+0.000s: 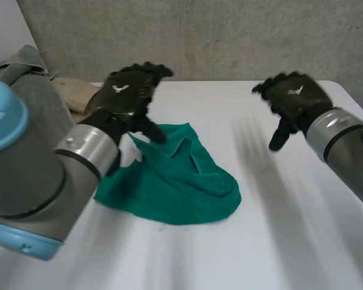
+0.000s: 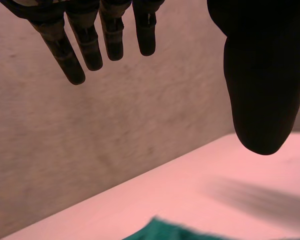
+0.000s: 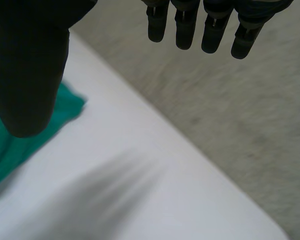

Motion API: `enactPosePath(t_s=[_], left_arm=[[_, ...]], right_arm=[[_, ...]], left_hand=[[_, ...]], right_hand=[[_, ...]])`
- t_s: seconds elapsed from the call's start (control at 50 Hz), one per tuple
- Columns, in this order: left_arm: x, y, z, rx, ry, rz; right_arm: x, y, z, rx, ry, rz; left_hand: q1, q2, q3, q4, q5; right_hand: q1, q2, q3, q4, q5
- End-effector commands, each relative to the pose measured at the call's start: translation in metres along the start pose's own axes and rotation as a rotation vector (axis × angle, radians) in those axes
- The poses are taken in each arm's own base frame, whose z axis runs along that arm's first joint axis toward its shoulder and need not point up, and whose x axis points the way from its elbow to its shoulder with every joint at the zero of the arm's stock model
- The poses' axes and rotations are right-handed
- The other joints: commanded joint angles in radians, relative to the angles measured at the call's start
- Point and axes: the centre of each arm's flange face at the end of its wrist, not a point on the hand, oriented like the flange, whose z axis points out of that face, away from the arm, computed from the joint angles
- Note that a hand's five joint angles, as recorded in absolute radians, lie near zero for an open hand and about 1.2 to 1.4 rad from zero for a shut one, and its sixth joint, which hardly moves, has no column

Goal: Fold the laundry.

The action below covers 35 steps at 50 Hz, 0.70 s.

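A green cloth (image 1: 175, 181) lies bunched and loosely folded on the white table (image 1: 278, 229), left of the middle. My left hand (image 1: 126, 93) hovers above the cloth's far left part, its fingers (image 2: 92, 45) straight and spread away from the thumb, holding nothing. A strip of the green cloth (image 2: 165, 231) lies below that hand. My right hand (image 1: 293, 96) hangs in the air to the right of the cloth, well apart from it, with straight fingers (image 3: 185, 27) and nothing in it. Beside its thumb an edge of the green cloth (image 3: 65, 107) is visible.
A beige cloth (image 1: 69, 90) and a grey cloth (image 1: 24, 63) lie piled at the table's back left, behind my left arm. A grey wall (image 1: 230, 36) runs along the table's far edge. Bare table lies right of and in front of the green cloth.
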Motion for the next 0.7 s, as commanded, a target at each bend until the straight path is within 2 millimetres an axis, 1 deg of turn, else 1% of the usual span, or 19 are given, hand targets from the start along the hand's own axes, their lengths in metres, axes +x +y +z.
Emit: enactPosePath(t_s=[0.02, 0.04, 0.06, 0.08, 0.1, 0.16, 0.22, 0.26, 0.36, 0.42, 0.44, 0.48, 0.5, 0.52, 0.56, 0.6, 0.66, 0.68, 0.7], left_arm=[[-0.042, 0.043, 0.0, -0.157, -0.101, 0.199], [-0.044, 0.05, -0.002, -0.183, -0.105, 0.217], [-0.047, 0.057, -0.003, -0.207, -0.108, 0.234], [-0.051, 0.07, -0.006, -0.251, -0.112, 0.261], [-0.053, 0.076, -0.008, -0.271, -0.115, 0.271], [-0.055, 0.09, -0.013, -0.308, -0.11, 0.291], [-0.055, 0.097, -0.009, -0.292, -0.09, 0.291], [-0.052, 0.101, -0.002, -0.252, -0.053, 0.297], [-0.048, 0.108, 0.014, -0.171, 0.014, 0.309], [-0.046, 0.111, 0.026, -0.128, 0.035, 0.329], [-0.046, 0.113, 0.029, -0.124, 0.035, 0.336], [-0.048, 0.119, 0.04, -0.122, 0.036, 0.364], [-0.049, 0.121, 0.043, -0.123, 0.036, 0.374], [-0.051, 0.128, 0.05, -0.134, 0.038, 0.398], [-0.051, 0.136, 0.055, -0.151, 0.043, 0.424], [-0.053, 0.146, 0.06, -0.187, 0.049, 0.462], [-0.055, 0.153, 0.065, -0.219, 0.055, 0.493], [-0.057, 0.156, 0.067, -0.24, 0.049, 0.504], [-0.058, 0.156, 0.067, -0.246, 0.045, 0.505]], right_arm=[[-0.028, 0.028, -0.002, -0.145, -0.175, -0.139], [-0.032, 0.03, -0.002, -0.147, -0.191, -0.156], [-0.043, 0.032, -0.003, -0.147, -0.231, -0.189], [-0.049, 0.035, -0.003, -0.149, -0.248, -0.203], [-0.055, 0.037, -0.002, -0.149, -0.265, -0.216], [-0.068, 0.049, 0.007, -0.154, -0.298, -0.251], [-0.075, 0.06, 0.018, -0.15, -0.306, -0.263], [-0.078, 0.063, 0.022, -0.138, -0.305, -0.272], [-0.083, 0.068, 0.039, -0.064, -0.277, -0.313], [-0.083, 0.068, 0.047, -0.025, -0.259, -0.347], [-0.083, 0.065, 0.053, 0.003, -0.253, -0.382], [-0.083, 0.061, 0.057, 0.027, -0.254, -0.419], [-0.082, 0.056, 0.062, 0.061, -0.259, -0.466], [-0.083, 0.053, 0.065, 0.08, -0.264, -0.489], [-0.084, 0.052, 0.071, 0.106, -0.277, -0.536], [-0.083, 0.051, 0.082, 0.14, -0.288, -0.59], [-0.088, 0.054, 0.095, 0.173, -0.321, -0.643], [-0.09, 0.057, 0.099, 0.176, -0.33, -0.652], [-0.092, 0.058, 0.102, 0.18, -0.339, -0.66]], left_hand=[[0.004, 0.007, 0.012, 0.013, 0.023], [0.013, 0.016, 0.021, 0.021, 0.032], [0.031, 0.034, 0.038, 0.039, 0.05], [0.063, 0.066, 0.07, 0.071, 0.082], [0.069, 0.072, 0.076, 0.077, 0.088], [0.063, 0.066, 0.071, 0.071, 0.082], [0.037, 0.04, 0.044, 0.045, 0.056], [-0.007, -0.004, 0.0, 0.001, 0.012], [-0.007, -0.004, 0.0, 0.001, 0.012], [0.001, 0.004, 0.009, 0.01, 0.021], [0.001, 0.004, 0.009, 0.01, 0.021], [0.007, 0.01, 0.015, 0.015, 0.026], [0.013, 0.016, 0.021, 0.021, 0.032], [0.019, 0.022, 0.027, 0.027, 0.038], [0.031, 0.034, 0.038, 0.039, 0.05], [0.04, 0.042, 0.047, 0.048, 0.059], [0.159, 0.162, 0.167, 0.168, 0.179], [0.413, 0.416, 0.42, 0.421, 0.432], [0.552, 0.555, 0.56, 0.56, 0.571]], right_hand=[[-0.054, -0.034, -0.033, -0.035, -0.046], [-0.054, -0.034, -0.033, -0.035, -0.046], [-0.054, -0.034, -0.033, -0.035, -0.046], [-0.054, -0.034, -0.033, -0.035, -0.046], [-0.054, -0.034, -0.033, -0.035, -0.046], [-0.035, -0.015, -0.015, -0.016, -0.027], [-0.006, 0.014, 0.015, 0.014, 0.003], [0.018, 0.038, 0.038, 0.037, 0.026], [0.027, 0.046, 0.047, 0.046, 0.035], [0.029, 0.049, 0.05, 0.049, 0.038], [0.032, 0.052, 0.053, 0.052, 0.041], [0.032, 0.052, 0.053, 0.052, 0.041], [0.035, 0.055, 0.056, 0.055, 0.044], [0.035, 0.055, 0.056, 0.055, 0.044], [0.05, 0.07, 0.071, 0.069, 0.059], [0.056, 0.076, 0.077, 0.075, 0.064], [0.059, 0.079, 0.08, 0.078, 0.067], [0.062, 0.082, 0.083, 0.081, 0.07], [0.059, 0.079, 0.08, 0.078, 0.067]])
